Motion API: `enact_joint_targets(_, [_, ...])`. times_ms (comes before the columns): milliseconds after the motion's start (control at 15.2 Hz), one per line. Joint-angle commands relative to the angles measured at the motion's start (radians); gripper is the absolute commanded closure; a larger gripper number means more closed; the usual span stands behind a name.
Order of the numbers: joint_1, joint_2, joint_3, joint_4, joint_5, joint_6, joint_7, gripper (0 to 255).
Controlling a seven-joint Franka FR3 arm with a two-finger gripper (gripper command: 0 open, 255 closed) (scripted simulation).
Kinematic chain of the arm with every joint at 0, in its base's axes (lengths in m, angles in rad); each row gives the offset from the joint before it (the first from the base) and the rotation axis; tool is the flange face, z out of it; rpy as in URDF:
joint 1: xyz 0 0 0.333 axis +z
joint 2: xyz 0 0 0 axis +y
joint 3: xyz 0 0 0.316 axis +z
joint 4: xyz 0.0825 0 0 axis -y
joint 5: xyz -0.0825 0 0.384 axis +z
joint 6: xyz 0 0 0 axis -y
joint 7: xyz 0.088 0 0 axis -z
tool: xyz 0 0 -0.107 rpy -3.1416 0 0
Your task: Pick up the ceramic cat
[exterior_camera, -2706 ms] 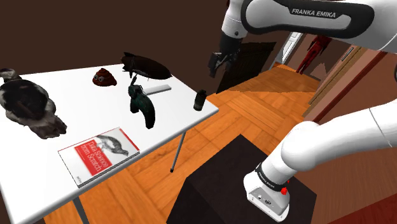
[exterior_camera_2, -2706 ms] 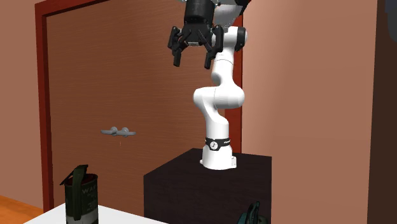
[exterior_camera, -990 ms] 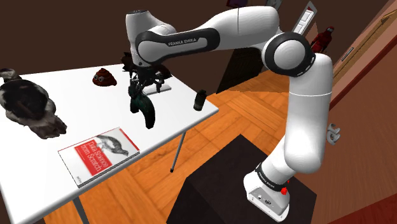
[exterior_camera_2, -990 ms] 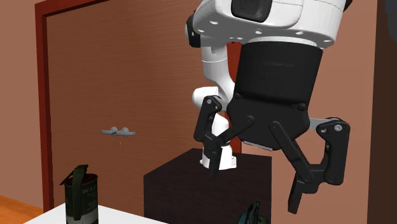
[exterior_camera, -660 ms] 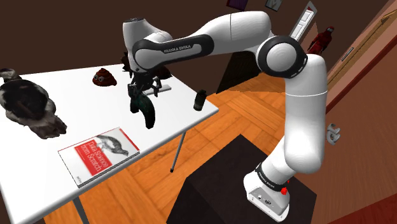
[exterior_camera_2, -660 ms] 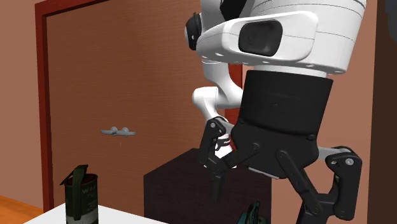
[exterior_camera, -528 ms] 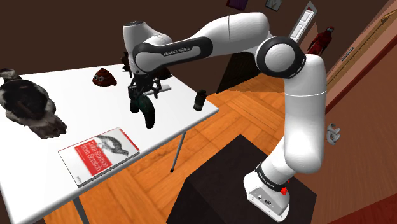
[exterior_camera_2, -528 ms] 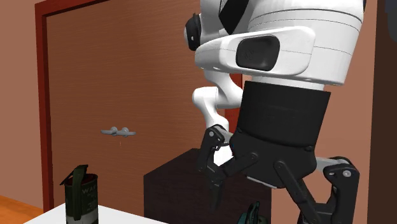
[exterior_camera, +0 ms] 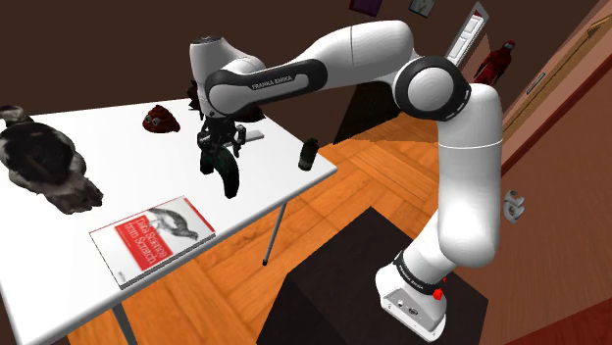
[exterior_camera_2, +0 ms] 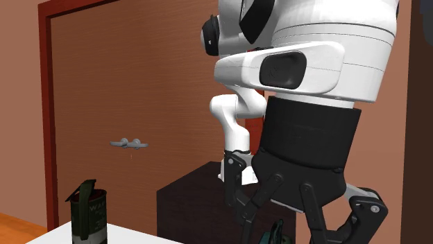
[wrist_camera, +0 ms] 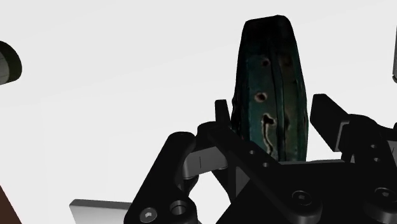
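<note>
The ceramic cat [exterior_camera: 228,176] is a dark green, glossy figure lying on the white table [exterior_camera: 59,284], near its middle. My gripper [exterior_camera: 218,147] has come down on the end of it that is nearer the table's back. In the wrist view the cat [wrist_camera: 270,70] stands between the two black fingers of the gripper [wrist_camera: 272,118], which stand open on either side of it. The second exterior view shows the gripper [exterior_camera_2: 305,222] low over the cat's green top [exterior_camera_2: 276,232].
A furry grey-and-black figure [exterior_camera: 44,162] lies at the shoulder view's left and a red-and-white book [exterior_camera: 152,237] near the front. A dark red lump [exterior_camera: 157,118], a black oblong thing [exterior_camera: 230,100] and a grey bar [exterior_camera: 253,136] sit behind the gripper. A small dark can [exterior_camera: 307,154] stands by the table's edge.
The gripper sank a little onto the green cat, and its fingers have stayed open on either side of the cat. The cat has stayed on the table.
</note>
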Motion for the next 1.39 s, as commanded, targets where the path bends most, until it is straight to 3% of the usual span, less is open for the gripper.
enact_joint_targets(0, [-0.001,0.001,-0.001,-0.001,0.0,0.001,0.0,255])
enact_joint_targets(1320, [0.0,-0.064,0.013,0.103,0.028,-0.162,-0.035,255])
